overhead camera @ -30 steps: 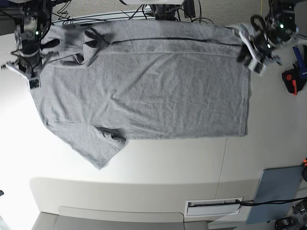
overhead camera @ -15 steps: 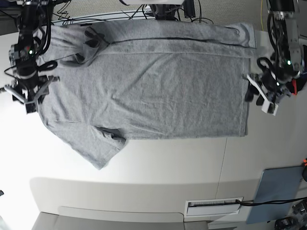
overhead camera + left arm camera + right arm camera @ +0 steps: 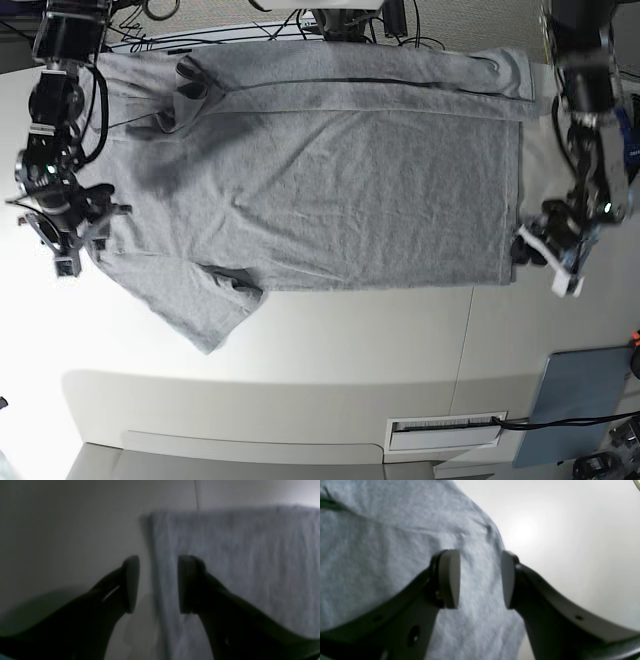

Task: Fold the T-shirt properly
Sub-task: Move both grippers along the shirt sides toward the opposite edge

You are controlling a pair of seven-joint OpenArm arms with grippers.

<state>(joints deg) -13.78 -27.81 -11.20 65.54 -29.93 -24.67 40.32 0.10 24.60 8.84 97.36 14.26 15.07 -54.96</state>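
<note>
A: Where is the T-shirt (image 3: 320, 170)?

B: Spread flat on the white table (image 3: 330, 340), one long edge already folded over. Both grippers are empty, jaws apart: left gripper (image 3: 548, 259) straddling the hem corner, right gripper (image 3: 70, 232) over the sleeve edge.

A: Risk?

B: Each could pinch one layer only, dragging the fold askew.

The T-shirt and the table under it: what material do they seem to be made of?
T-shirt: soft knit fabric, probably cotton, matte; its heathered grey surface creases and drapes. Table: smooth, hard, off-white, perhaps laminate; it reflects the light with a mild sheen and shows a thin seam.
</note>
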